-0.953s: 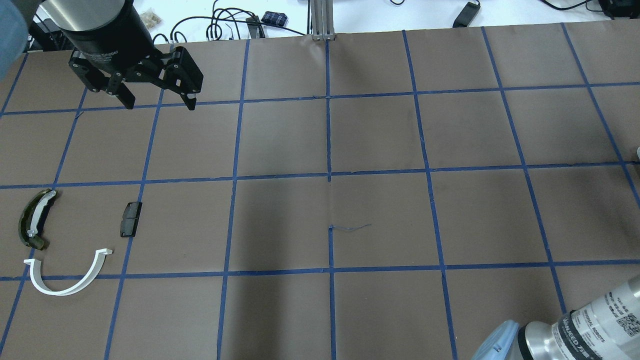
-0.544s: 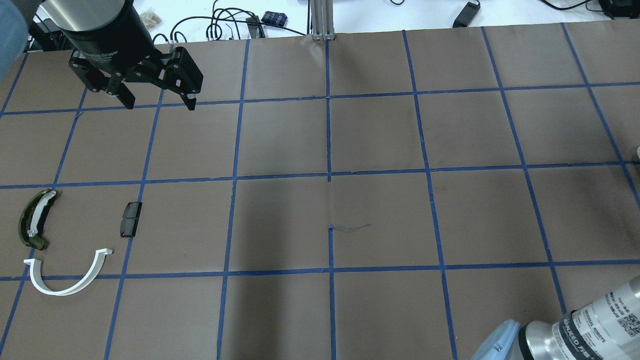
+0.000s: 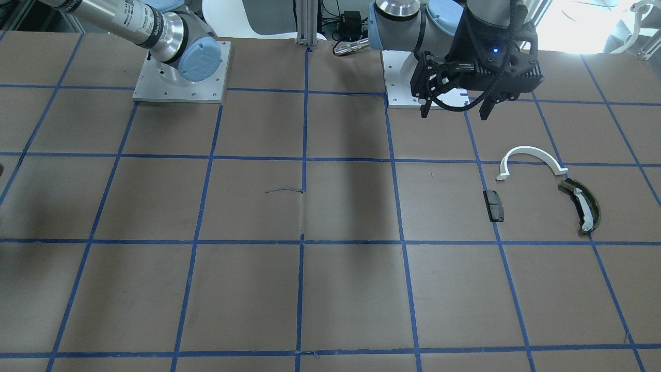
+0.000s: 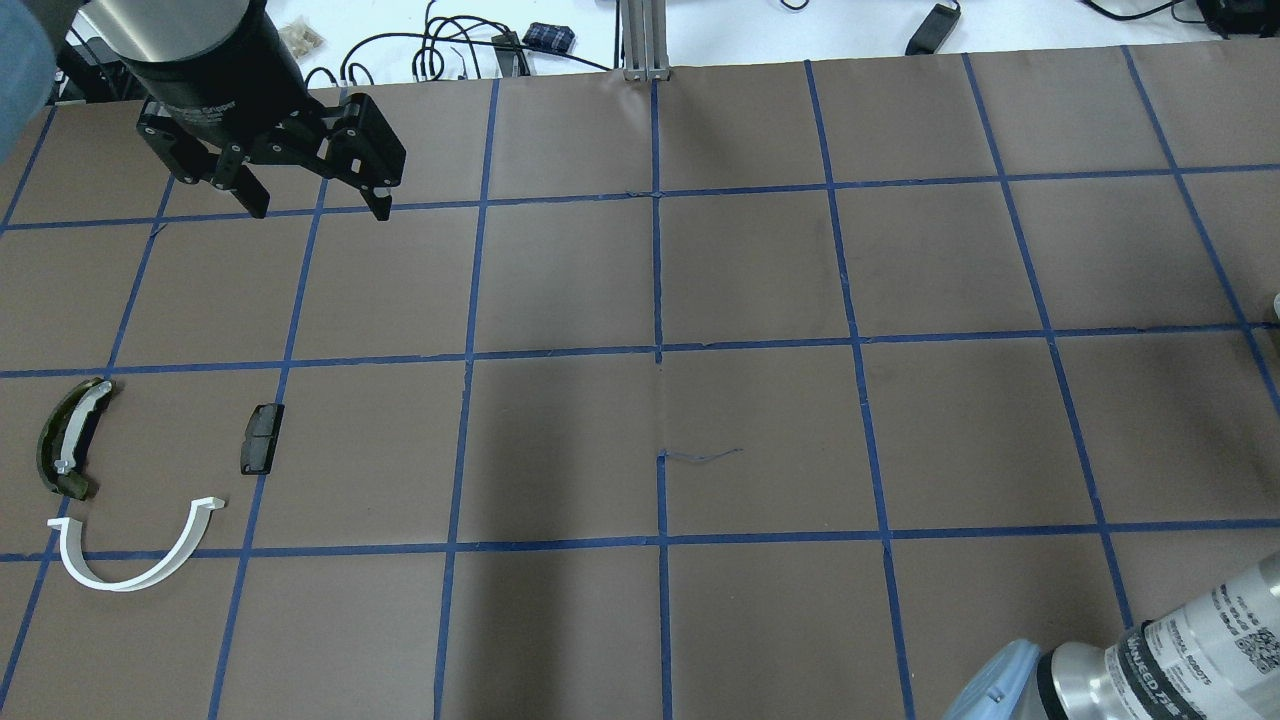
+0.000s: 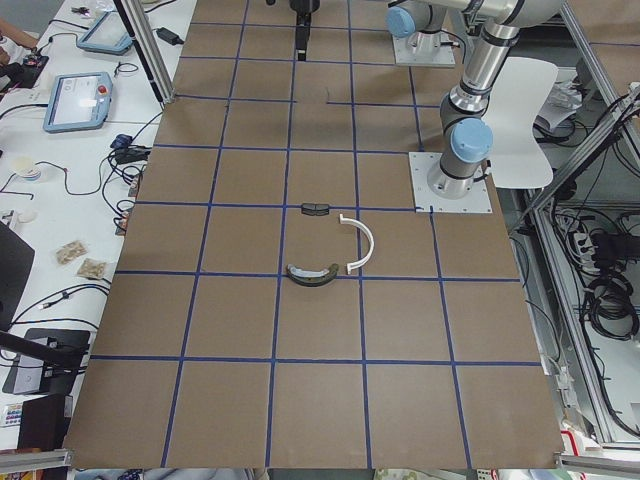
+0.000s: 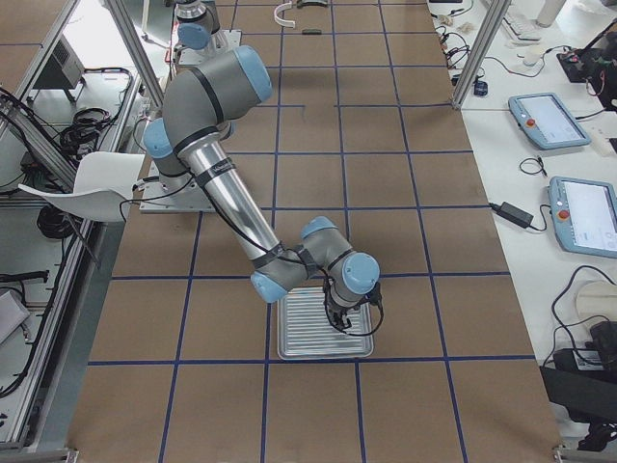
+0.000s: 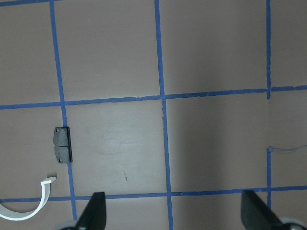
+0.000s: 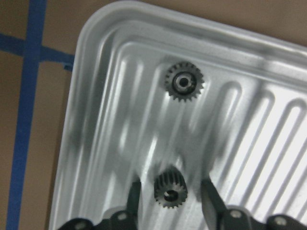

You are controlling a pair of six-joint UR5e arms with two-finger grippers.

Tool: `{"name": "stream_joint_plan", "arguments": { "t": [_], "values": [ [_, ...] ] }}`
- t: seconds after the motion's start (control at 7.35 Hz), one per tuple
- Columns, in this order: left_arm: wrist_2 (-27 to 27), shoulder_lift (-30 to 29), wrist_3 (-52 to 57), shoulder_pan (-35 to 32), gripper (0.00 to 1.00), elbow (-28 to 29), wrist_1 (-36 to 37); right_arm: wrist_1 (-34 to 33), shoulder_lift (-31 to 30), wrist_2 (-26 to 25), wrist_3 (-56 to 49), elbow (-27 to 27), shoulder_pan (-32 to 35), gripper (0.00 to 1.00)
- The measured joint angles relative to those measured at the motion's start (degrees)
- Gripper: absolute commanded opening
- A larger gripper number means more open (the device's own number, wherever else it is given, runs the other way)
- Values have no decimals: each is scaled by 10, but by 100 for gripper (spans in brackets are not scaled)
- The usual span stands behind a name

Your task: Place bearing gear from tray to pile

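In the right wrist view a ribbed metal tray point(image 8: 96, 33) holds two dark toothed gears. One gear with a silver hub point(image 8: 184, 82) lies farther up. The other gear point(image 8: 170, 192) sits between my right gripper's fingers point(image 8: 135, 197), with gaps on both sides. My right gripper point(image 8: 171, 200) is open and low over the tray point(image 6: 289, 349). The pile lies on the far left: a white half-ring arc point(image 4: 135, 560), an olive curved piece point(image 4: 62, 440) and a black block point(image 4: 260, 438). My left gripper point(image 4: 315, 205) is open and empty, above the table beyond the pile.
The brown table has a blue tape grid point(image 4: 658, 345). Cables and small items lie past the far edge point(image 4: 450, 50). The arm bases stand on metal plates point(image 3: 181, 77). A tablet point(image 6: 549, 121) and a pendant point(image 6: 583, 212) lie on a side bench.
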Motion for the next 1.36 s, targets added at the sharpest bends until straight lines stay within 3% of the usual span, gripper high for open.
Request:
{"name": "stream_joint_plan", "arguments": {
  "t": [0.54,0.82,1.36],
  "values": [
    [0,0,0,0,100,0,0,15,-25,0,10,-5,3,5],
    [-1,0,1,0,100,0,0,85,-88,0,64,-6,33,5],
    [0,0,1,0,100,1,0,265,-220,1,379,-8,246,6]
  ]
}}
